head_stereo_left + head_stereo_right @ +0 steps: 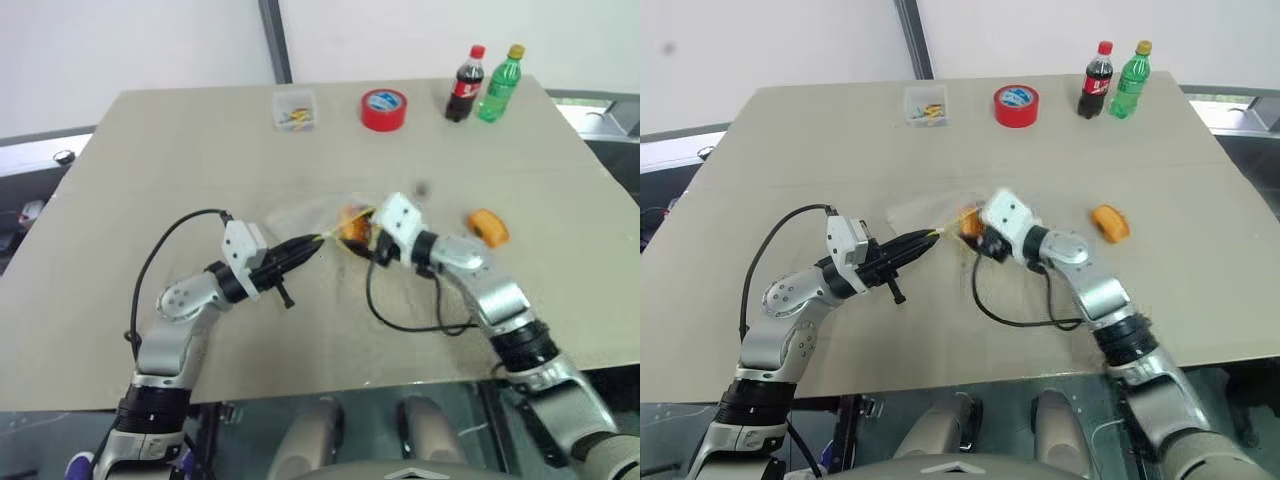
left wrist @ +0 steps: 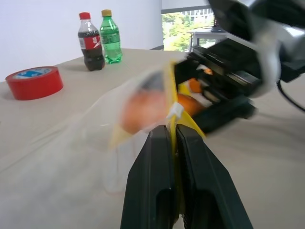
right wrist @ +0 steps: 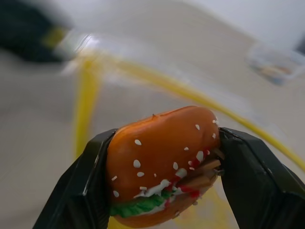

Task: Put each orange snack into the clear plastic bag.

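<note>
The glossy orange burger-shaped snack, sesame-dotted, sits clamped between the right gripper's two black fingers, right at the mouth of the crinkly clear plastic bag with its yellow strip. That strip is pinched tight in the left gripper, held up off the tan tabletop, and I'd say that's so the opening stays put and faces the incoming snack. The second rounded orange snack waits on the table beside the right arm, apart from the bag, its turn to come. Far back stand a red tape roll, a small clear box of coloured bits, a cola bottle and a green bottle, none involved.
</note>
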Robot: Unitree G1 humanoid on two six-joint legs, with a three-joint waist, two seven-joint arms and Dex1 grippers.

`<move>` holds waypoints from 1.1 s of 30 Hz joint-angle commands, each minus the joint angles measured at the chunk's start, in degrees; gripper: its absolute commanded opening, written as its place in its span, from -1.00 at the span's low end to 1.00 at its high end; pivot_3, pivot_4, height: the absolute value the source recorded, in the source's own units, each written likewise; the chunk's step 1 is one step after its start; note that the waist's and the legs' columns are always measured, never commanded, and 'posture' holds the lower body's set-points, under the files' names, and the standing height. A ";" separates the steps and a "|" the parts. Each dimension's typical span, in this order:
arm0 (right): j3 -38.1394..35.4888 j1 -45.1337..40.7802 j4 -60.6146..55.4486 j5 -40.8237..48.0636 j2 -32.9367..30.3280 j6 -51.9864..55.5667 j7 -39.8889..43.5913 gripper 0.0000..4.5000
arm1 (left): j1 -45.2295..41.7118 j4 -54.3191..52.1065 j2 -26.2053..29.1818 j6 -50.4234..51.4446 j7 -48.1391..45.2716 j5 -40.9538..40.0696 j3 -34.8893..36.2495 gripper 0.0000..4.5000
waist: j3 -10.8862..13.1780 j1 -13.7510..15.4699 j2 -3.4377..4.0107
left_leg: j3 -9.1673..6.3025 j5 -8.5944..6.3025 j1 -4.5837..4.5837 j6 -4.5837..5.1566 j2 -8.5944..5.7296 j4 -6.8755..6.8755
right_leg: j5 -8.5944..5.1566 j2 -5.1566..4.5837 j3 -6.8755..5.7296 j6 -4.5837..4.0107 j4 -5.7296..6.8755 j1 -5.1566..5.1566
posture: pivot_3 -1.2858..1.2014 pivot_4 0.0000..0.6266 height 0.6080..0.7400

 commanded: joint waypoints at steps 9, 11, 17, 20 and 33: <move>-3.16 -2.05 4.10 0.11 6.77 1.45 -4.87 0.97 | -0.56 -4.82 -0.89 2.03 1.68 -0.95 0.16 -1.00 | 0.02 0.00 0.04 | 0.05 0.00 0.02 -0.01 -0.01 -0.02 | 0.02 0.00 0.05 -0.03 0.00 -0.04 | 0.03 -0.52 1.00; -3.19 -1.81 4.83 -0.66 7.16 0.35 -5.90 0.97 | -0.38 -4.80 -0.92 1.91 1.87 -0.73 0.11 -1.00 | 0.02 -0.08 0.04 | 0.05 0.01 0.02 -0.01 0.01 -0.03 | 0.02 0.01 0.05 -0.03 0.01 -0.04 | 0.03 -0.52 1.00; -3.80 -1.97 5.68 -1.22 7.86 -0.95 -7.42 0.07 | 0.06 -5.18 -1.11 1.76 2.17 -0.44 -0.01 -1.00 | 0.02 -0.11 0.04 | 0.05 0.01 0.02 -0.02 0.02 -0.04 | 0.02 0.03 0.05 -0.03 0.03 -0.04 | 0.03 -0.52 1.00; -3.74 -2.26 5.67 -1.73 8.08 -1.23 -7.78 -0.59 | 0.13 -4.97 -1.00 1.60 2.02 -0.50 0.18 -1.00 | 0.02 -0.12 0.04 | 0.04 0.01 0.02 -0.02 0.02 -0.04 | 0.02 0.03 0.05 -0.03 0.03 -0.04 | 0.03 -0.52 1.00; -10.64 5.85 -12.38 6.02 1.75 7.84 -3.92 -0.24 | -0.40 -1.98 -1.77 1.21 4.16 0.60 1.00 -1.00 | 0.02 0.50 0.04 | 0.01 0.00 -0.01 -0.01 0.02 -0.05 | 0.01 0.01 0.01 -0.03 0.00 -0.04 | 0.03 -0.52 1.00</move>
